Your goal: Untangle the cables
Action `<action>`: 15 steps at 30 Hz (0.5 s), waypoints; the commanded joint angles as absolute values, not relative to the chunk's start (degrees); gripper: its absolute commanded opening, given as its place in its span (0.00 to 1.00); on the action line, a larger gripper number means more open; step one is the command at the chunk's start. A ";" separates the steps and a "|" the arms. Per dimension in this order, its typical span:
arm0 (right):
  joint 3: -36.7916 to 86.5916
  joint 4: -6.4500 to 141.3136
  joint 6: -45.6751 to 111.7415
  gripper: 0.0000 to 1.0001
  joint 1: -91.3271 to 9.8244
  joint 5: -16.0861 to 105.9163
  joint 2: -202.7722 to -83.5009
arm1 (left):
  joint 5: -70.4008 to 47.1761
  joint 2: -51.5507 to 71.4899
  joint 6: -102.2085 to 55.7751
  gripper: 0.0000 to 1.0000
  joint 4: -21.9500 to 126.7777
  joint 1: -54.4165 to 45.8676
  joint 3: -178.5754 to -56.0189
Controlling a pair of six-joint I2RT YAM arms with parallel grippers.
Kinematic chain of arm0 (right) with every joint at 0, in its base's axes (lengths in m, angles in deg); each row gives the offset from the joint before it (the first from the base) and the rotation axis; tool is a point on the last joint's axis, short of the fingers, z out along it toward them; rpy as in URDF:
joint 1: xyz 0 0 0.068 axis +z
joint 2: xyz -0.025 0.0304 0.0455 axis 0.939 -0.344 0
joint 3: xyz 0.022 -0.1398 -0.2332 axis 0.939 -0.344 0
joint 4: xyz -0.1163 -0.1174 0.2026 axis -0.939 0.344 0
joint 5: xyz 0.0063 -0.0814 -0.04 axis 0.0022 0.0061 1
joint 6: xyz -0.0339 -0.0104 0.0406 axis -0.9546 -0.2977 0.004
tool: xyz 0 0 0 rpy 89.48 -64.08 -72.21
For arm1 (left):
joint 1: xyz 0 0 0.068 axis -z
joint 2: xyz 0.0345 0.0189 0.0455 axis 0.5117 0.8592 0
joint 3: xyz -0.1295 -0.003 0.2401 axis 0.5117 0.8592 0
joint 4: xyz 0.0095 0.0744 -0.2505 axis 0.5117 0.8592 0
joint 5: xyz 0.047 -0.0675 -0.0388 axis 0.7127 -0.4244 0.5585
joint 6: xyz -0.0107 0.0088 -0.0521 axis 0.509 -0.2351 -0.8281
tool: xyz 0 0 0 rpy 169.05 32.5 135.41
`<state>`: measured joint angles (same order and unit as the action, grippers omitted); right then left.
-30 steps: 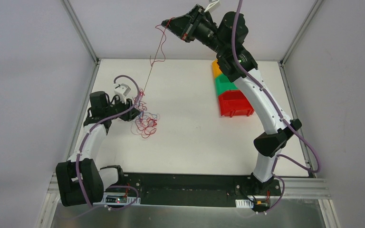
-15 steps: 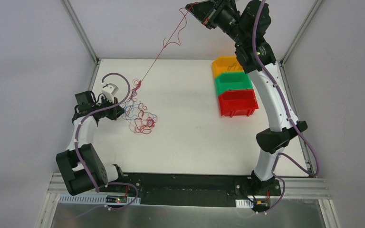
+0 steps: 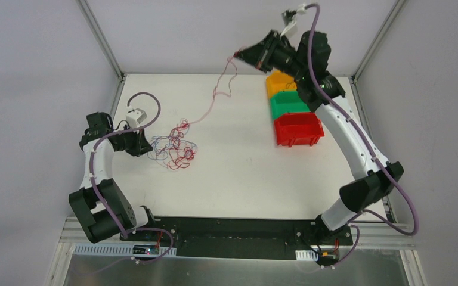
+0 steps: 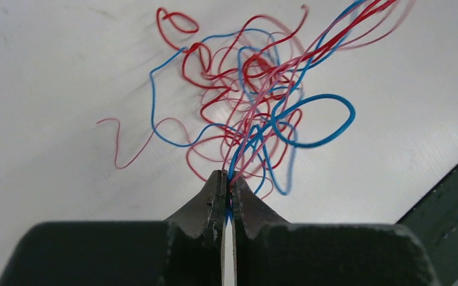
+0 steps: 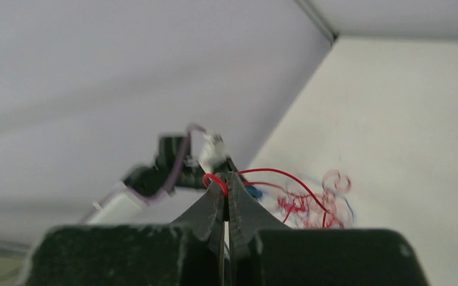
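Note:
A tangle of thin red and blue cables (image 3: 174,144) lies on the white table's left side. My left gripper (image 3: 145,143) is shut on several strands at the tangle's left edge; in the left wrist view the gripper (image 4: 227,180) pinches red and blue cables (image 4: 256,107) at its tip. My right gripper (image 3: 237,55) is raised at the back, left of the bins, and is shut on one red cable (image 3: 222,83) that hangs slack in curls down toward the tangle. In the right wrist view that gripper (image 5: 224,180) clamps a red loop (image 5: 213,179).
Yellow (image 3: 278,81), green (image 3: 287,103) and red (image 3: 297,129) bins stand in a row at the back right. Metal frame posts (image 3: 102,42) rise at the back corners. A black rail (image 3: 238,229) runs along the near edge.
My right gripper has swung right and come down with the red cable, which went from taut to slack and curly. My left gripper has pulled left, stretching the tangle's edge.

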<state>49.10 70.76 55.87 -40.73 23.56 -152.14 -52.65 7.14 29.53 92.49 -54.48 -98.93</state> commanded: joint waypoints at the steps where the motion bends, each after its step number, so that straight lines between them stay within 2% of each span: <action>1: 30.68 80.18 37.68 0.00 -37.80 17.58 -148.18 | -56.93 4.56 28.52 0.04 101.91 -49.66 -105.48; 3: 26.50 83.79 29.88 0.00 -37.99 19.74 -148.38 | -56.66 4.45 28.56 0.05 104.65 -46.10 -107.06; 4: 25.16 85.48 25.24 0.08 -38.22 20.04 -148.83 | -56.52 4.24 28.73 0.06 106.39 -43.96 -107.43; 7: 26.47 94.96 15.86 0.52 -38.68 18.33 -151.97 | -57.60 3.20 28.49 0.08 108.19 -39.05 -108.04; 8: 27.61 97.74 13.75 0.64 -38.74 17.56 -152.88 | -58.00 2.95 28.02 0.08 108.21 -37.76 -108.27; 11: 30.17 99.38 10.96 0.76 -38.68 14.17 -153.36 | -59.85 3.23 25.99 0.06 108.28 -36.35 -109.60; 13: 29.92 93.78 12.39 0.77 -38.32 11.07 -152.31 | -61.93 3.66 24.36 0.01 108.30 -35.97 -110.45; 15: 28.65 85.67 15.61 0.78 -36.88 8.49 -151.23 | -63.34 4.11 22.35 0.00 108.26 -35.27 -111.36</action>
<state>26.06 95.85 17.51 -38.72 16.37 -155.00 -57.26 4.52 26.12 106.33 -36.31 -107.82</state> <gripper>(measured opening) 0.773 0.018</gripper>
